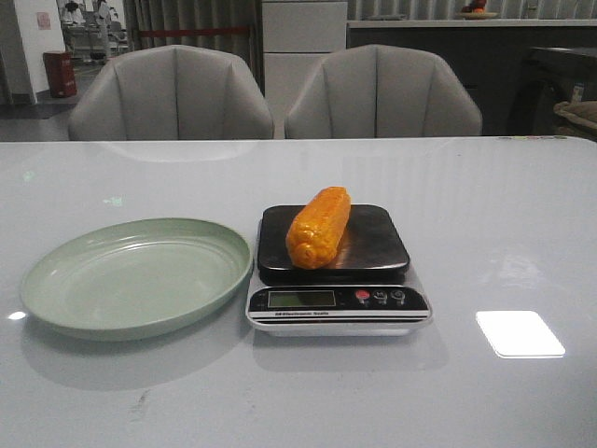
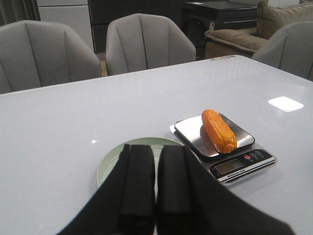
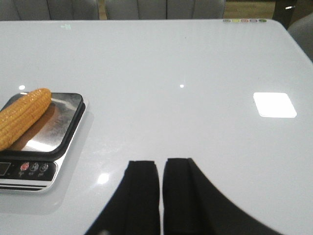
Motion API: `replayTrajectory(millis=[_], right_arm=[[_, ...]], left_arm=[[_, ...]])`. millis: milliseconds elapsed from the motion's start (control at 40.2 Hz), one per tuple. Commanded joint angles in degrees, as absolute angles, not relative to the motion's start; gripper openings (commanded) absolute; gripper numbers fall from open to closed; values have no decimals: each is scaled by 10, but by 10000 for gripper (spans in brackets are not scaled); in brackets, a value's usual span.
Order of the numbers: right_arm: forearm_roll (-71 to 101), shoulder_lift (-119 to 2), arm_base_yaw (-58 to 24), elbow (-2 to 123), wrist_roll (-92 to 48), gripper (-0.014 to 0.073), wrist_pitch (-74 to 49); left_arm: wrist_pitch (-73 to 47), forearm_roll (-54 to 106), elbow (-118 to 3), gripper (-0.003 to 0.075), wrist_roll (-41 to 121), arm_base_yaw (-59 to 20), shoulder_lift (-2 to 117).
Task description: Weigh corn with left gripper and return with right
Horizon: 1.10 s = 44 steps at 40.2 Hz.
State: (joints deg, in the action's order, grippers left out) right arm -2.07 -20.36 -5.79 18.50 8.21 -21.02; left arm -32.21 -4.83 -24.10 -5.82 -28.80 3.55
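The orange-yellow corn (image 1: 319, 226) lies on the black platform of the scale (image 1: 373, 247), angled from front left to back right. It also shows in the left wrist view (image 2: 218, 129) and the right wrist view (image 3: 23, 118). The left gripper (image 2: 156, 156) is shut and empty, pulled back above the green plate (image 2: 110, 164), well short of the scale (image 2: 242, 166). The right gripper (image 3: 160, 169) is partly open and empty over bare table, to the right of the scale (image 3: 49, 147). Neither gripper shows in the front view.
The pale green plate (image 1: 56, 280) sits left of the scale, touching its edge. Two grey chairs (image 1: 173, 93) stand behind the table's far edge. A bright light reflection (image 1: 520, 333) lies on the white table at the right front.
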Motion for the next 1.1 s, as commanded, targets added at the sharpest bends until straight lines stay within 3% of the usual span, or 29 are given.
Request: replayTrajectory(millis=[0,124,249,473,1071], right_arm=[[-26,-216,-57,206,81,202,-171],[0,-216,-63,206,81,303,-165],[0,-224,-87,207,81,619,-151],[48,-311,-125,259,81,603,-170],[112,-725,-268,614,142,596,-324]], left_arm=[[-278,-50,-254,114,-58,-288,44],[-278,-50,-254,114,-58,-288,44],[-276,-50,-254,114,-58,-288,44],[-273,-50,-254,114,-58,-288,44],[-273,-50,-254,114,-58,-288,44]])
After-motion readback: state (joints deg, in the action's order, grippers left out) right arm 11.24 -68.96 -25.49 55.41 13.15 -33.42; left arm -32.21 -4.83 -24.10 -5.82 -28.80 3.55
